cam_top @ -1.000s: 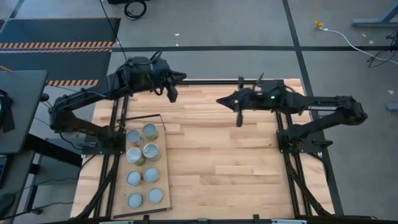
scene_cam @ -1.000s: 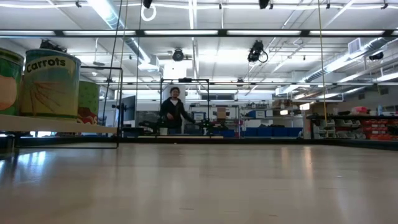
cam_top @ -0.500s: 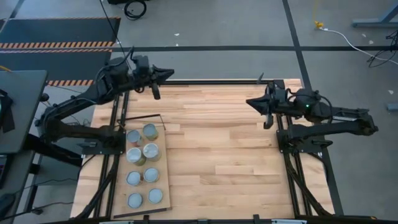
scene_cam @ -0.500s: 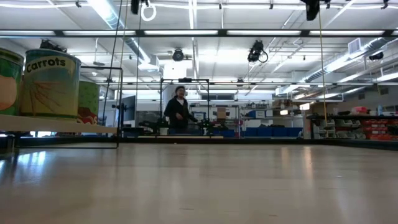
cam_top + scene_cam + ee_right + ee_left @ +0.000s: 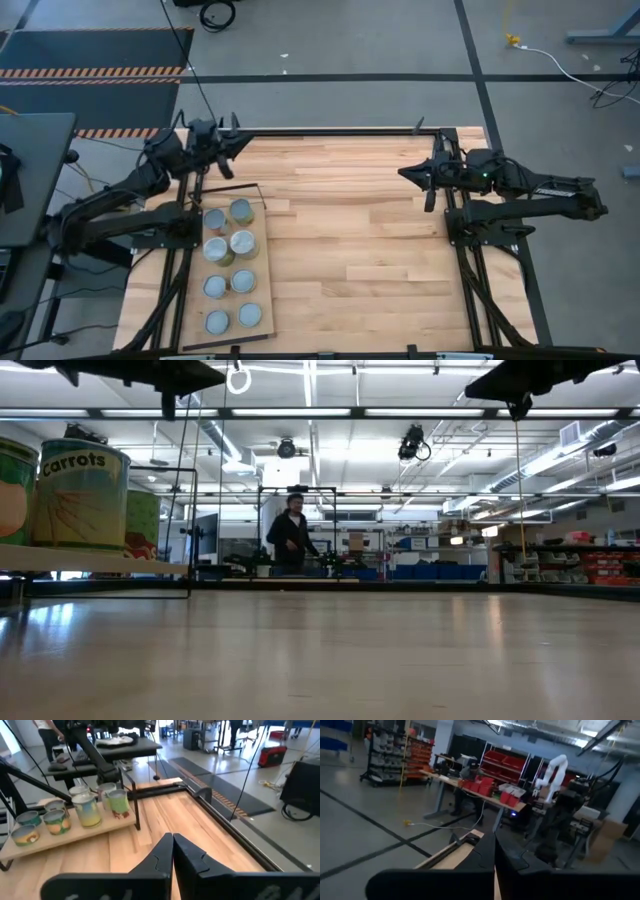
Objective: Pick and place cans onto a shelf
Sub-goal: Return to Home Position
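Reading as homing step: left gripper (image 5: 226, 161) upper left, right gripper (image 5: 426, 186) right of centre, both pinched closed, empty; eight cans (image 5: 243, 243) on shelf (image 5: 263, 263); next: settle arms.

1. Low view: "Carrots", in dark letters on the pale yellow label of the cylindrical tin can (image 5: 82, 495), up on the light plywood shelf (image 5: 110, 567).
2. The neighbouring green-labelled tin (image 5: 143, 525): its wording is too small to read.

- The left gripper (image 5: 494, 840) faces out into the room, dark fingers pressed together.
- Pale tabletop (image 5: 451, 859) shows just past them.
- Farther off: a workbench (image 5: 445, 776) with red bins (image 5: 481, 785), and a white robot arm (image 5: 557, 768).
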